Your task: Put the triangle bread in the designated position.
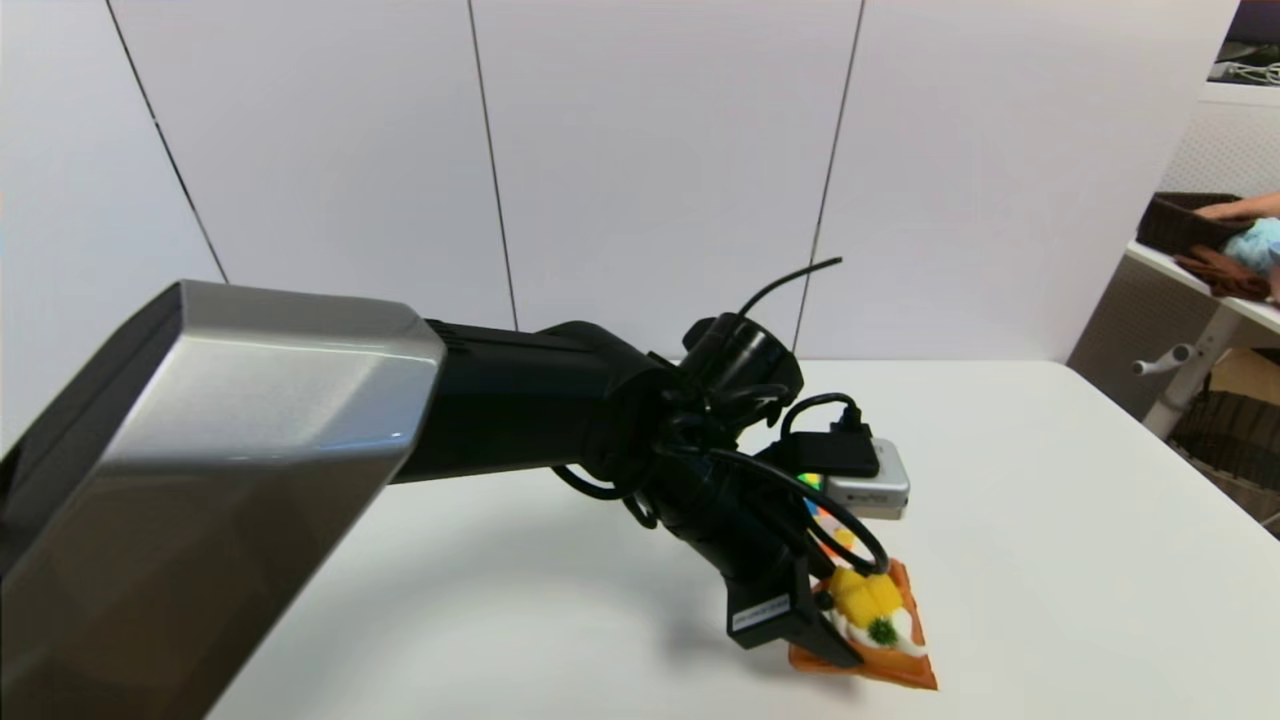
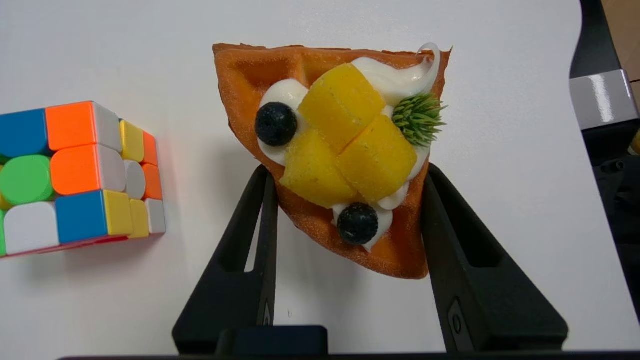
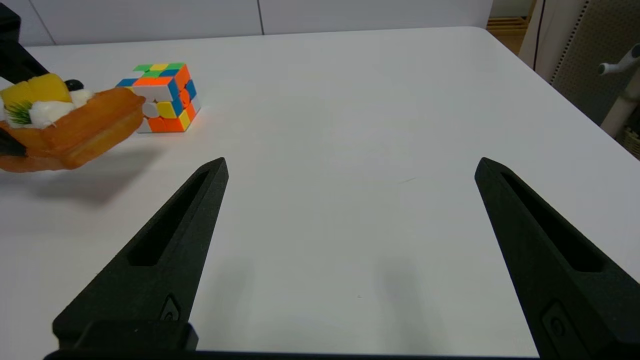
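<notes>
Triangle bread (image 2: pixel 345 150) sits clamped in my left gripper (image 2: pixel 345 172), the two black fingers (image 2: pixel 250 240) pressing its slanted sides near the narrow end. On my left wrist feed the wedge's tip points back toward the gripper body and its broad waffle edge faces away, so the long axis runs straight out along the fingers. On the head feed it is at the near middle of the white table (image 1: pixel 1050 500), tip toward the left under the gripper and broad edge toward the right. From the right wrist feed the bread (image 3: pixel 75 125) looks lifted off the tabletop, with a shadow below it, and it lies roughly flat with the topping side up.

It is an orange-brown waffle wedge with a grid pattern. On top I see chunks of yellow fruit in the middle, white cream around them, two dark round berries and a spiky green sprig near the wide edge.

A multicoloured puzzle cube (image 3: pixel 162 97) stands on the table just beyond the bread, apart from it; on the head feed only a sliver of it shows behind the arm.

My right gripper (image 3: pixel 350 170) hangs low over bare table, well to the side of the bread, its fingers spread wide and holding nothing.
</notes>
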Controlling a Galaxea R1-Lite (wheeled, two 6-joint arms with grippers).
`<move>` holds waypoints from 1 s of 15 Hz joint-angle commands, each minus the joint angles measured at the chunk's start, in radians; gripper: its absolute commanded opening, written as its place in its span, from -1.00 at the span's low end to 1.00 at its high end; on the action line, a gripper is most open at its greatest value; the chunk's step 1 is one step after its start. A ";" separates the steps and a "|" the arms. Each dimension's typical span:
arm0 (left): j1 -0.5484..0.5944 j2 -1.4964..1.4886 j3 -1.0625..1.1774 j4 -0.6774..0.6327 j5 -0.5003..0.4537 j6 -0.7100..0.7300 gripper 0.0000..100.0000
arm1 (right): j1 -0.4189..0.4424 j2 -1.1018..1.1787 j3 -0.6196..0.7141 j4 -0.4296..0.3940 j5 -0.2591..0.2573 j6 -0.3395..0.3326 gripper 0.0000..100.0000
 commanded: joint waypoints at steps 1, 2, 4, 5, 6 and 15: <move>-0.005 0.107 -0.075 -0.001 -0.001 -0.002 -1.00 | 0.001 0.002 0.000 0.000 0.000 -0.001 1.00; -0.005 0.115 -0.081 -0.001 0.007 -0.004 -1.00 | -0.001 0.002 0.000 0.000 0.000 -0.001 1.00; -0.005 0.122 -0.085 -0.001 0.020 -0.004 -1.00 | -0.001 0.002 0.000 0.000 0.000 -0.001 1.00; -0.005 0.122 -0.085 -0.001 0.022 -0.004 1.00 | -0.001 0.002 0.000 0.000 0.000 -0.001 1.00; -0.005 0.122 -0.088 -0.001 0.022 -0.004 1.00 | -0.001 0.002 0.000 0.000 0.000 -0.001 1.00; 0.017 -0.053 -0.014 0.040 0.152 -0.085 1.00 | -0.001 0.002 0.000 0.000 0.000 0.001 1.00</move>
